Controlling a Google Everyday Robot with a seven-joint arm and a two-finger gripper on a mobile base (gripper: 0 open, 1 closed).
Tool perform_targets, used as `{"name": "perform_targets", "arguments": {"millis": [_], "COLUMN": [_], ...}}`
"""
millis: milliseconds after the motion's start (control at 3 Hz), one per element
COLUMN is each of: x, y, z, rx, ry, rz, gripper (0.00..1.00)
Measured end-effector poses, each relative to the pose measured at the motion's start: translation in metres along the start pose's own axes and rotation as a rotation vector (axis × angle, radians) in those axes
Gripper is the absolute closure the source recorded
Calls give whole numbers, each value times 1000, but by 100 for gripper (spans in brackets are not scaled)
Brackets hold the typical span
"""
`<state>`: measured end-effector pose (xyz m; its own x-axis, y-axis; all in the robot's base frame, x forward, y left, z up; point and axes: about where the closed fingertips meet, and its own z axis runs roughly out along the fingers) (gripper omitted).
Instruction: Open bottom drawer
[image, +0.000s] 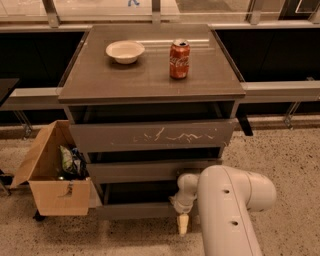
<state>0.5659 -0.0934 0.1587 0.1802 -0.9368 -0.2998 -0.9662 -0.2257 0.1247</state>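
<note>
Bottom drawer has the tool, empty but unclear whether open or shut, at its front, cardboard box beside.

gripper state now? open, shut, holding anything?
Gripper: low, at the right end of the bottom drawer front; it is not holding anything, but whether it is open or shut cannot be told from this view.

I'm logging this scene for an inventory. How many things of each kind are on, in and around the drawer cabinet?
Drawer fronts: 3 (top front, middle front, bottom drawer)
Bowls: 1 (white bowl)
Cans: 1 (red can)
Cardboard boxes: 1 (cardboard box)
Grippers: 1 (gripper, low at the bottom drawer's right end)
Total: 7
</note>
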Motion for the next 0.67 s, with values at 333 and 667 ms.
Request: {"name": "perform_targets", "arguments": {"millis": [333,667], "x": [-5,-5], "y": [15,15], "z": [0,-2], "rx": [-50,-50], "ry": [11,11], "rz": [-6,-6], "gripper": [25,49]}}
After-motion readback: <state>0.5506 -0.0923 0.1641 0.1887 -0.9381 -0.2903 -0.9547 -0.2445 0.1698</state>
